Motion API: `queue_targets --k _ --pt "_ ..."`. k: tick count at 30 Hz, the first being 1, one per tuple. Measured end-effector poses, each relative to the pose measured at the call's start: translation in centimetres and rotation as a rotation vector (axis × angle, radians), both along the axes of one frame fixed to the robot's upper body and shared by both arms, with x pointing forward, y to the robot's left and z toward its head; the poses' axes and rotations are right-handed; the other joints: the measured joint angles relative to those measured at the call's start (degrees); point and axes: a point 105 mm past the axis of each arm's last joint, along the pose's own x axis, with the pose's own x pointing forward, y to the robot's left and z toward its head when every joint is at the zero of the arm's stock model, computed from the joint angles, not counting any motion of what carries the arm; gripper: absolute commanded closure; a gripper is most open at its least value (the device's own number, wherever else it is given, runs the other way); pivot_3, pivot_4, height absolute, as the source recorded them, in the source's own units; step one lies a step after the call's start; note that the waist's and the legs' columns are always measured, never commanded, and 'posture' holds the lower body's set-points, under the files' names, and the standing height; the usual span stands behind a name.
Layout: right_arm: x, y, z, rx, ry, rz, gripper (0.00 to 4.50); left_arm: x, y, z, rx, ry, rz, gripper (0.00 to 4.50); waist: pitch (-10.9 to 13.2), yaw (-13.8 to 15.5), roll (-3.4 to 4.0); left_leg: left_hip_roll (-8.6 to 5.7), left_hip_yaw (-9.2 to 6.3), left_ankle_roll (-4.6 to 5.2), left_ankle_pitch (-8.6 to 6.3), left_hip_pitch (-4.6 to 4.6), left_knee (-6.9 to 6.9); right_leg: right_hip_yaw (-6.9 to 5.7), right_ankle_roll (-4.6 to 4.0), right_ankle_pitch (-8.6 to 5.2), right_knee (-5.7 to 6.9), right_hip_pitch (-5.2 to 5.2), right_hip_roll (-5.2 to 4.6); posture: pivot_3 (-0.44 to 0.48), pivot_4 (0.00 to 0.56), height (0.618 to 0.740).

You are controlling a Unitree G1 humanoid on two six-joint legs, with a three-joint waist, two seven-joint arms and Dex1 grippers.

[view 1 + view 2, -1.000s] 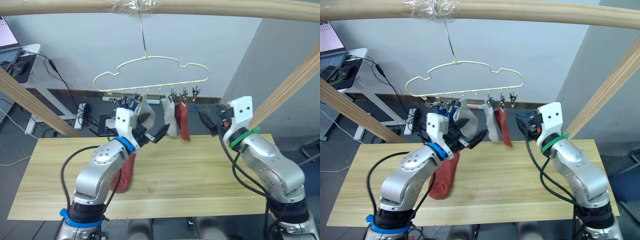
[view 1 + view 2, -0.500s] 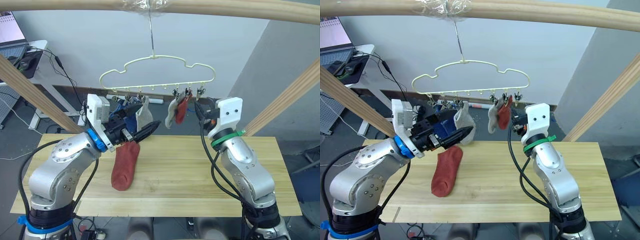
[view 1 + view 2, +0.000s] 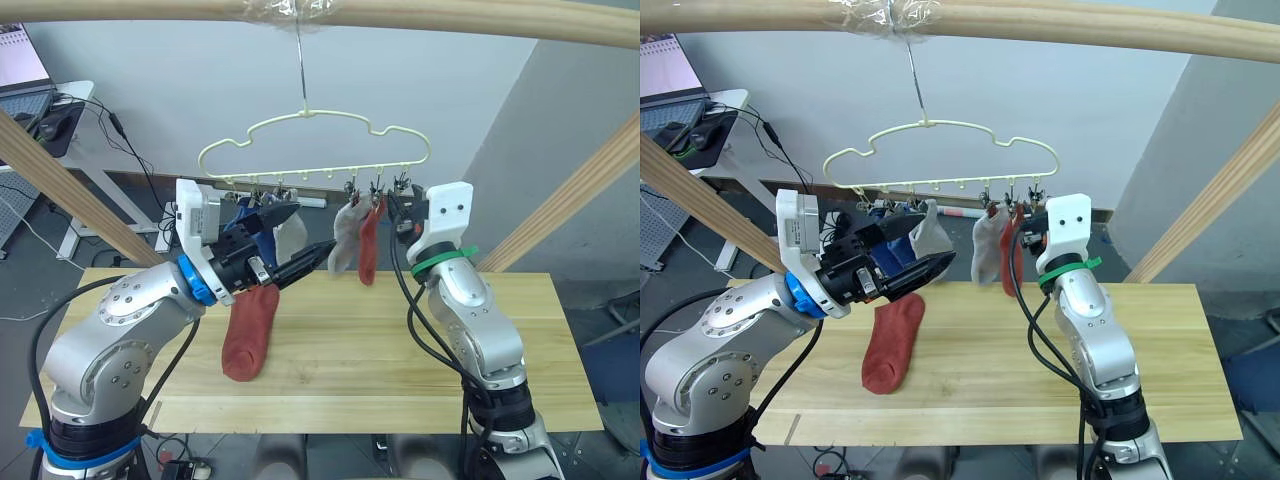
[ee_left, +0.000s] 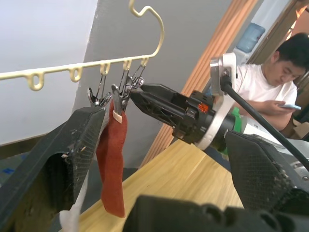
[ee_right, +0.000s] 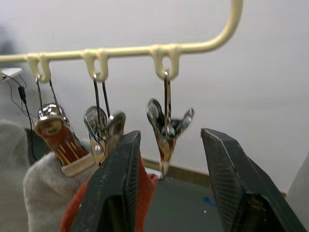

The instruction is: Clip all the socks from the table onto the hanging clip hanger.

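I see the hanger (image 3: 315,150) hanging from the pole (image 3: 320,12) with blue (image 3: 240,218), grey (image 3: 345,240) and red socks (image 3: 367,245) clipped on. One red sock (image 3: 249,330) lies on the table (image 3: 400,340). My left gripper (image 3: 298,240) is open beside the hanging socks; my right gripper (image 5: 169,193) is open around the end clip (image 5: 166,128).

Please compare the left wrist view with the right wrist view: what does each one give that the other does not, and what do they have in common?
Left wrist view alone: a seated person looking at a phone, the table, the right gripper seen from outside, and the full length of the hanging rust-red sock.
Right wrist view alone: the bare end clip hanging between the right gripper's open fingers, and a clipped grey sock.
Both: the clip hanger, its clips and that rust-red sock.
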Motion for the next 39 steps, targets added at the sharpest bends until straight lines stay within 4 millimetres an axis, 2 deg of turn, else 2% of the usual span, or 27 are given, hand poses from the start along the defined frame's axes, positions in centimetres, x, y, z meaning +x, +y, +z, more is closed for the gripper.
queue_targets --k 17,27,29,35,39 --pt "0.7 2.4 0.5 0.033 -0.005 0.066 2.43 0.2 0.1 0.0 -0.002 -0.002 0.018 0.0 0.01 0.07 0.01 0.0 -0.02 0.01 0.0 0.01 0.02 -0.03 -0.29 0.17 0.06 0.0 0.0 0.16 0.273 0.74" --pt "1.0 2.7 0.5 0.042 0.007 0.077 2.43 0.1 0.0 0.0 0.001 -0.003 0.014 0.0 0.01 0.09 0.02 0.0 -0.02 0.01 -0.01 0.01 0.02 -0.04 -0.3 0.18 0.08 0.0 0.0 0.158 0.274 0.74" --pt "1.0 2.7 0.5 0.045 0.007 0.078 2.83 0.1 -0.1 0.0 -0.001 -0.006 0.014 0.0 0.01 0.09 0.02 0.0 -0.02 0.01 0.0 0.01 0.02 -0.04 -0.3 0.18 0.09 0.0 0.0 0.158 0.274 0.74" --pt "1.2 1.9 0.5 0.065 0.01 0.054 4.41 0.0 -0.4 0.0 -0.008 -0.005 0.0 0.0 0.01 0.11 0.02 0.0 -0.02 0.01 -0.01 0.01 0.03 -0.04 -0.3 0.18 0.09 0.0 0.0 0.158 0.274 0.74" --pt "1.4 0.7 0.5 0.062 0.009 0.045 4.46 -0.1 -0.7 -0.2 -0.006 0.004 -0.016 0.0 0.01 0.11 0.02 0.0 -0.02 0.01 -0.01 0.01 0.03 -0.04 -0.3 0.18 0.1 0.0 0.0 0.15 0.275 0.74"
